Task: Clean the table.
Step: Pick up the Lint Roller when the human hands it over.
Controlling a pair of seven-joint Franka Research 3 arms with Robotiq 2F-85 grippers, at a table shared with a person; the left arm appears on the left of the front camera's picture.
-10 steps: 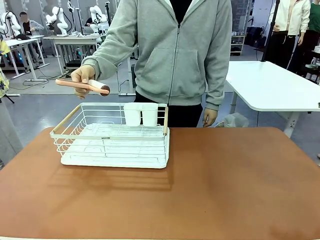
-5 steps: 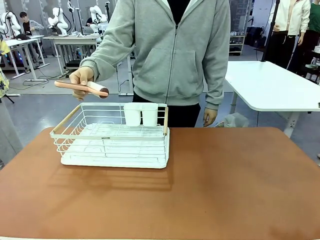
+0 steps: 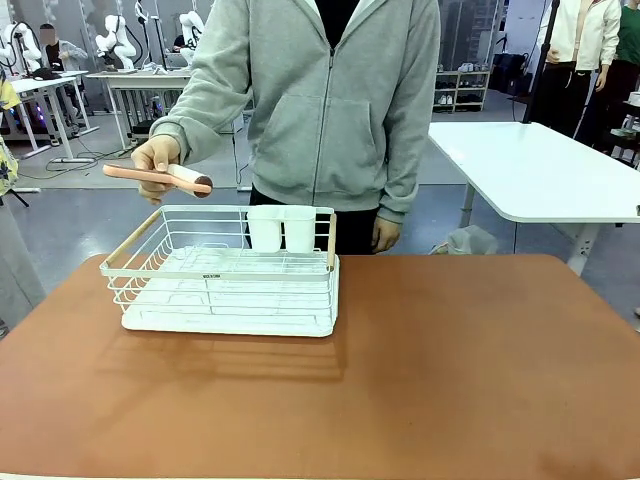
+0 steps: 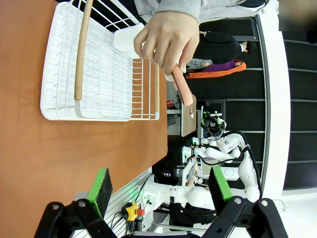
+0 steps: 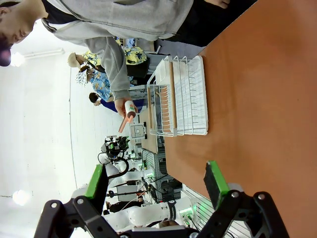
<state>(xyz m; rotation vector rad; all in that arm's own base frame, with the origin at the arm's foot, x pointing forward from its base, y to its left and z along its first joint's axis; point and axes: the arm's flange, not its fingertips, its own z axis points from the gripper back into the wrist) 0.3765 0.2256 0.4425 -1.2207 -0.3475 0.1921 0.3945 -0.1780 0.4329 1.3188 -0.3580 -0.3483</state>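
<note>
One reddish-brown worktop carries a white wire rack on its far left part. The left gripper and right gripper hang spread and empty above the near side, probably waiting. The person's hand holds a pink-handled tool above the rack's far left corner, perhaps to offer it or stow it.

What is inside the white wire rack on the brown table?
Two white cups stand at the far side of the rack; its wire floor otherwise looks bare. The insides of the cups are hidden by their own walls.
</note>
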